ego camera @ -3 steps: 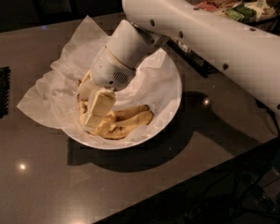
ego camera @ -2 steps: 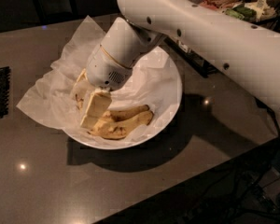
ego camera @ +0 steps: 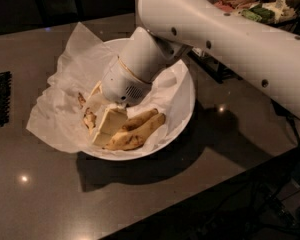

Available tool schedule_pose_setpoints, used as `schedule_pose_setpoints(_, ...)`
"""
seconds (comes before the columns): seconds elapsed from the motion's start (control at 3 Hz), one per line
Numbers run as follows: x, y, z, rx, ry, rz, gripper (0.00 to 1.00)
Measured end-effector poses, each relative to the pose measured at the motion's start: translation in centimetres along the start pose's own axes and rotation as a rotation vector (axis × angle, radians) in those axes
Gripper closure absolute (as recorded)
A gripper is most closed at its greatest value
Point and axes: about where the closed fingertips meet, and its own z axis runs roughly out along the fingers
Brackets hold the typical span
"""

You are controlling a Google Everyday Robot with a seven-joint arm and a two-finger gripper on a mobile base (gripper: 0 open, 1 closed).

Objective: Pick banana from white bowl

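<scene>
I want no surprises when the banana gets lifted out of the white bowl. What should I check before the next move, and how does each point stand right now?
1. The pincer is down inside the white bowl: ok.
2. It sits at the blotchy banana, on the picture's left of the bowl: ok.
3. Firm hold on that banana: cannot tell; the wrist covers it.
4. Clearance from the plumper banana: not ok; it lies right beside the pincer.
5. Grasp free of the paper lining: cannot tell.
6. Bowl flat on the table: ok.
</scene>
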Motion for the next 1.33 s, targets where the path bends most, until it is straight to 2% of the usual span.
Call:
schedule_pose_setpoints(0.33,2.6,0.4,0.0,0.0,-0.021,0.066,0.37)
schedule_pose_setpoints(0.67,4.3,0.4,-0.1,-0.001,-0.04,0.107,0.37)
schedule_pose_setpoints(1.0,4.2,0.3,-0.2,-0.001,-0.04,0.107,0.56)
schedule_pose_setpoints(1.33,4.8,0.5,-0.5,0.009,-0.039,0.114,0.79)
